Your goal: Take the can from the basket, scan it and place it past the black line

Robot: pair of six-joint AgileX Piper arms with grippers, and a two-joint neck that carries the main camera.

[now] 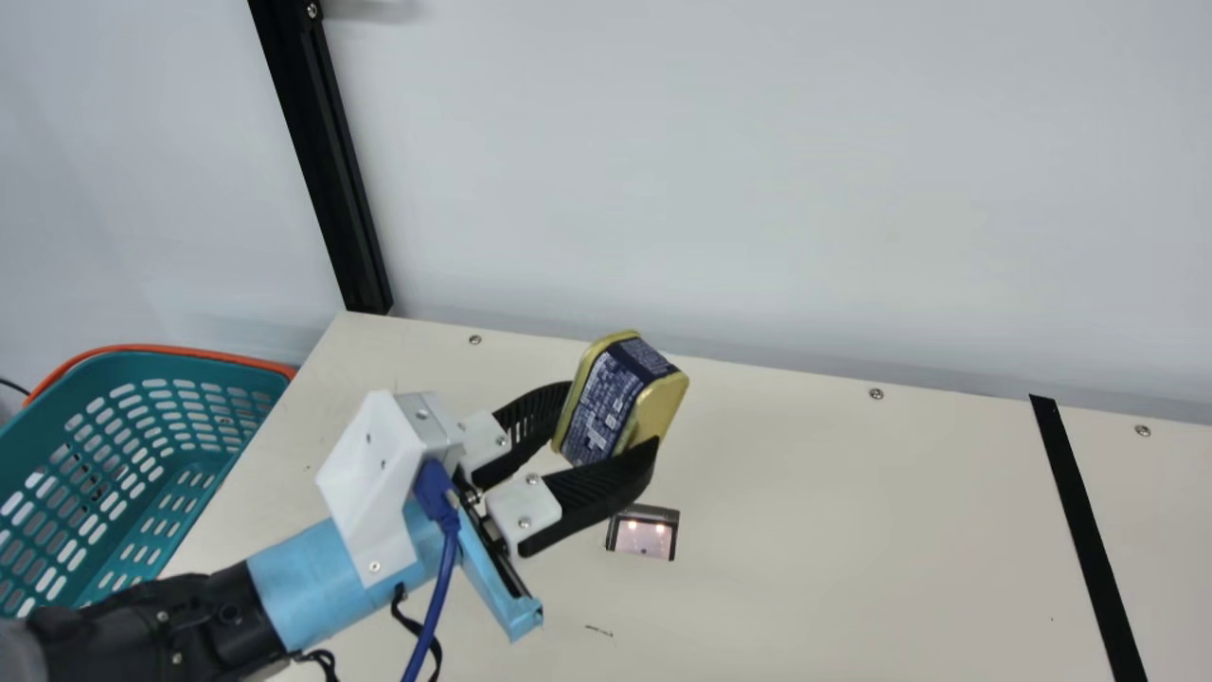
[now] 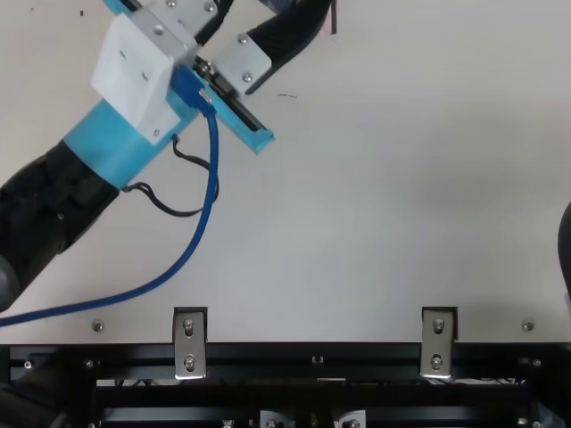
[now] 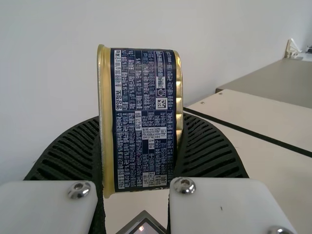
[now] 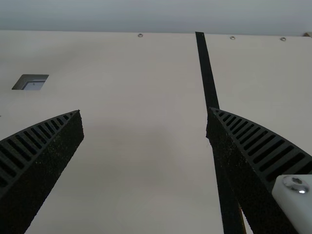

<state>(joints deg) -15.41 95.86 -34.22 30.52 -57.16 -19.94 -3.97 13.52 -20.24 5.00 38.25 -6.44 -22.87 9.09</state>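
Main view: can (image 1: 597,407) aloft over counter (image 1: 805,530), left of black line (image 1: 1085,530) — left fingers (image 1: 592,488) clamp it, parted to its width. Right fingers (image 4: 46,156) wide apart, empty. Probably stiff, dense, slick — grip lid and base.

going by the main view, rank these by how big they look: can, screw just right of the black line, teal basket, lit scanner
Largest to smallest, as they look there:
1. teal basket, though cut off by the picture's edge
2. can
3. lit scanner
4. screw
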